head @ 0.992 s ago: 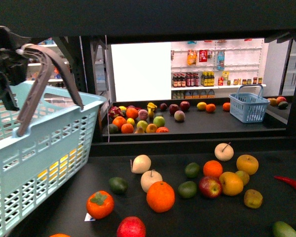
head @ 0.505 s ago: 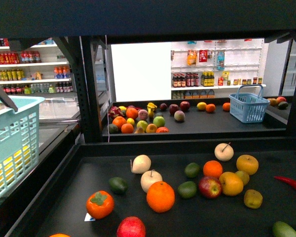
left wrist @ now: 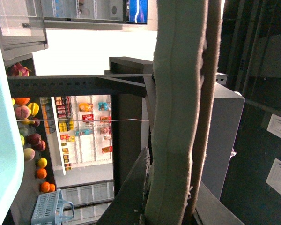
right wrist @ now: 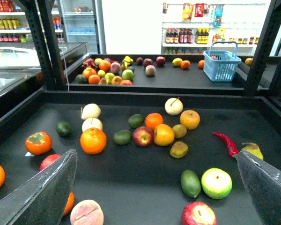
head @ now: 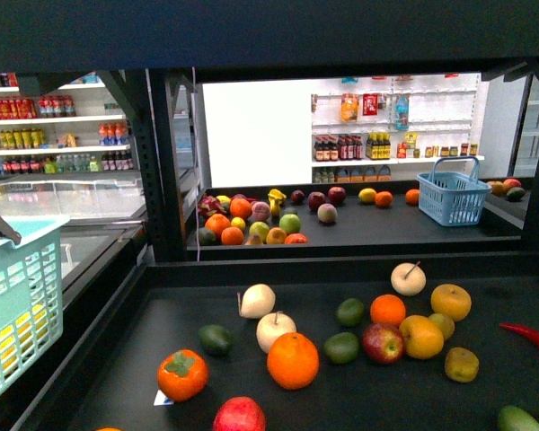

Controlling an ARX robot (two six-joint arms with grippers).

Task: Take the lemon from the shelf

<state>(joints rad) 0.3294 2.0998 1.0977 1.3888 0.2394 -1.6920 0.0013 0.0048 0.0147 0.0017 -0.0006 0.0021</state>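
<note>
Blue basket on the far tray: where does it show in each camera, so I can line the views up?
Front view: the blue basket stands at the right on the far tray.
Left wrist view: the blue basket shows sideways, cut off at the picture's edge.
Right wrist view: the blue basket stands on the far tray, beyond the loose fruit.
Shared landmark: the white bottle shelf behind it, in all three.

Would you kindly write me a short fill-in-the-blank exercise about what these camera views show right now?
1. The right gripper hovers over the tray with its jaws ____.
2. The long chili pepper on the shelf is coloured ____.
3. The left gripper is shut on the handle of a light blue ____.
4. The small blue basket stands on the ____ tray.

Missing words: open; red; basket; far
</note>
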